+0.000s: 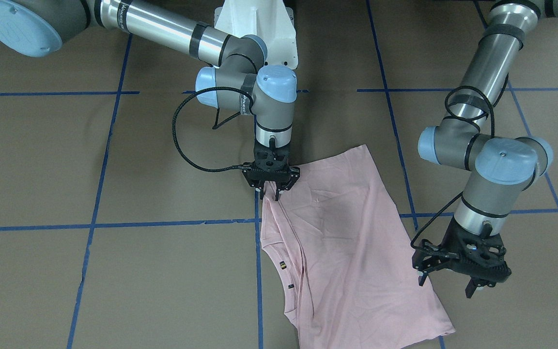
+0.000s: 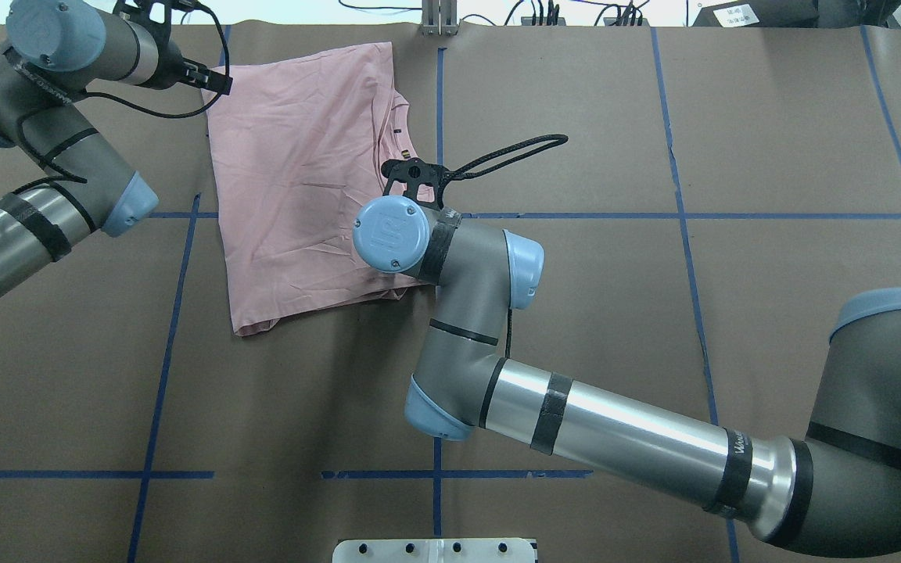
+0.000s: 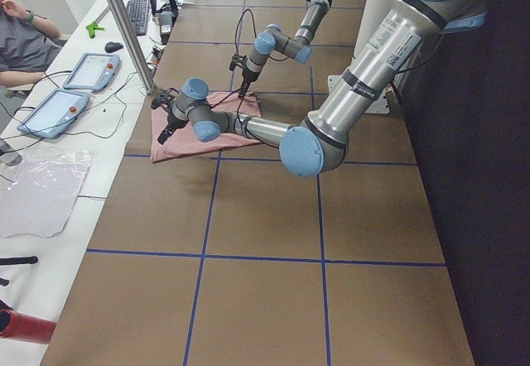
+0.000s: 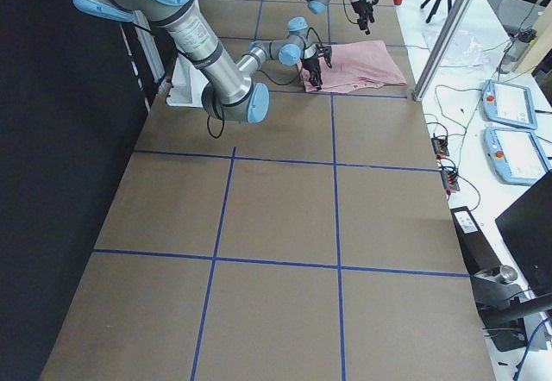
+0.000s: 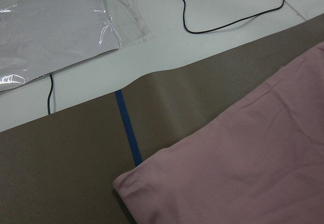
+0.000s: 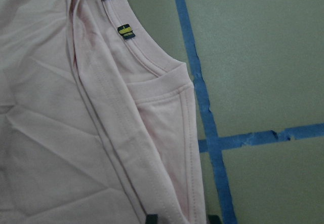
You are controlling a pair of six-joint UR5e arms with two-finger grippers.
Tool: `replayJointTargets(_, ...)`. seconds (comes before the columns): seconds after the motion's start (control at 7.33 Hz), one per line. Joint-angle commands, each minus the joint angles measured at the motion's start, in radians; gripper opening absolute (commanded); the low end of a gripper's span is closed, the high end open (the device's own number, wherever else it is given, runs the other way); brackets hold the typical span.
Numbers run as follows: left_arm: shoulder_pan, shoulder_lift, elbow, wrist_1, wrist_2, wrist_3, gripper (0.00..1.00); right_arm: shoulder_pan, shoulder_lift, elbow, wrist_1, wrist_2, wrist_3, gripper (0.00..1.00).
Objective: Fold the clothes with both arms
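Note:
The pale pink T-shirt (image 1: pixel 342 232) lies folded on the brown table, print hidden, ribbed collar and small tags (image 1: pixel 284 264) at one edge. It also shows in the overhead view (image 2: pixel 302 180). My right gripper (image 1: pixel 270 195) points down at the shirt's shoulder corner. In the right wrist view its jaws (image 6: pixel 183 218) stand a little apart, straddling the flat seam edge of the shirt (image 6: pixel 61 133). My left gripper (image 1: pixel 446 286) is open and empty, hovering just off the shirt's opposite edge, near its far corner (image 5: pixel 243 173).
The white pedestal (image 1: pixel 259 29) stands at the robot's side. Blue tape lines (image 1: pixel 172 224) cross the table. Past the far edge lie a clear plastic sheet (image 5: pixel 50 31), cables and tablets (image 3: pixel 50 109), with an operator (image 3: pixel 25 43) seated there.

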Motion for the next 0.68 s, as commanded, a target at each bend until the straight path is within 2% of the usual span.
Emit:
replayJointTargets(0.0,0.0,0.001,0.0,0.0,0.0,0.002,1.0,0.0,-0.001,-0.001,0.003,0.0,0.0,0.44)
replayJointTargets(0.41,0.0,0.001,0.0,0.0,0.0,0.0,1.0,-0.003,-0.001,-0.019,0.003,0.0,0.0,0.44)
replayJointTargets(0.55,0.0,0.001,0.0,0.0,0.0,0.002,1.0,-0.003,0.002,-0.019,0.003,0.0,0.0,0.37)
